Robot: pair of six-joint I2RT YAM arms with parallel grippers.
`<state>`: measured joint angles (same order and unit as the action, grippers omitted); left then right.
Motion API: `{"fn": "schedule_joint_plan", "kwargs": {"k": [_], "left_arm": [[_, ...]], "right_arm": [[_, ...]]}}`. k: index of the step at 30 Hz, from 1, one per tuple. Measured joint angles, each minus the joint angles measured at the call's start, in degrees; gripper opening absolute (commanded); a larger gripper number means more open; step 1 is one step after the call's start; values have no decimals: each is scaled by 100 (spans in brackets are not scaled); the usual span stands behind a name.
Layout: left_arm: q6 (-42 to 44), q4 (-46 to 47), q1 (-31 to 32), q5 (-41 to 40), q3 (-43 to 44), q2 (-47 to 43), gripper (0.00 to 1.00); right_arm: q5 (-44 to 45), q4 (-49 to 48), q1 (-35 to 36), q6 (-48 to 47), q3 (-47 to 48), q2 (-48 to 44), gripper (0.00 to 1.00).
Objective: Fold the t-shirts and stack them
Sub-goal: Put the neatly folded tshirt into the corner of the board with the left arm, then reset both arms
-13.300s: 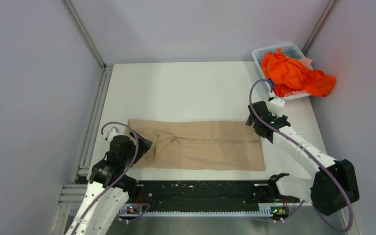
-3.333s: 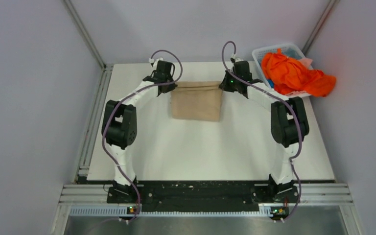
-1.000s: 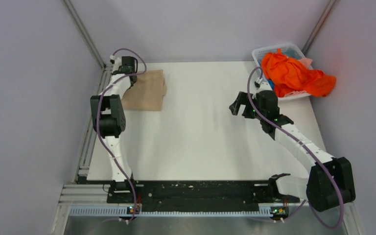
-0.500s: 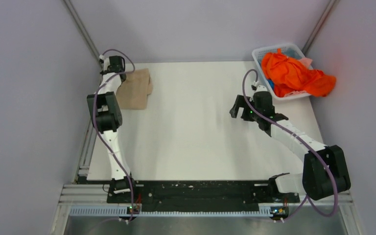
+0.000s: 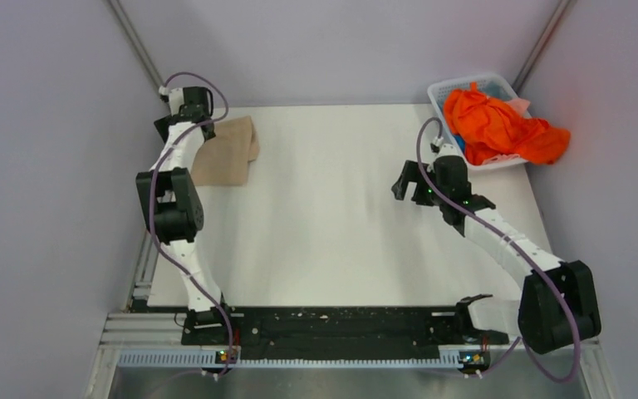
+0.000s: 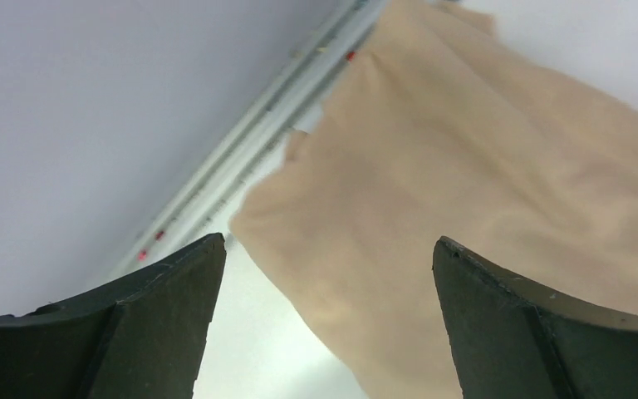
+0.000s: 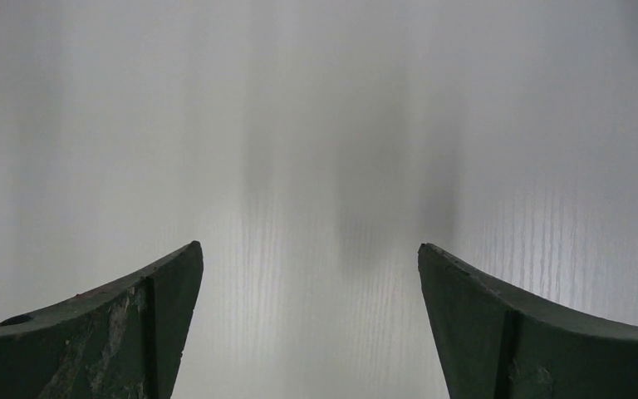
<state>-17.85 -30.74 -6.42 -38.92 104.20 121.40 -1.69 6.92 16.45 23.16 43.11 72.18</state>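
Observation:
A beige-tan t-shirt [image 5: 227, 153] lies folded small at the table's far left corner, filling much of the left wrist view as tan cloth [image 6: 482, 191]. My left gripper [image 5: 184, 126] hovers at its far left edge, open, with the shirt's corner below the gap between the jaws and nothing gripped; in its own view the gripper [image 6: 328, 249] shows both dark fingers wide apart. Orange t-shirts [image 5: 503, 129] are heaped in and over a white basket [image 5: 451, 86] at the far right. My right gripper [image 5: 407, 181] hangs open above bare table at mid right, empty in its own view [image 7: 309, 249].
The white table [image 5: 341, 233] is walled by grey panels on three sides. An aluminium rail [image 5: 159, 199] runs along the left edge, right beside the folded shirt and seen close up as a rail [image 6: 241, 179]. The black base bar [image 5: 332, 326] spans the near edge.
The left gripper dragged the folded beige shirt left into the far left corner, then opened and let go of it. The right arm stayed nearly still at mid right, open.

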Motion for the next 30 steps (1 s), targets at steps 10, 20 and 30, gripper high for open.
{"fn": "schedule_joint_plan", "kwargs": {"k": [10, 20, 30], "left_arm": [[-1102, 636, 1657, 1510, -2540, -2898, 99], [-1075, 1976, 2450, 4463, -6839, -6352, 99], [-1080, 2511, 2446, 4232, -7698, -7700, 99]], "right_arm": [[273, 254, 0, 94, -693, -1591, 99], [1051, 498, 0, 413, -1320, -2503, 99], [1220, 634, 0, 402, -1757, -2732, 99]]}}
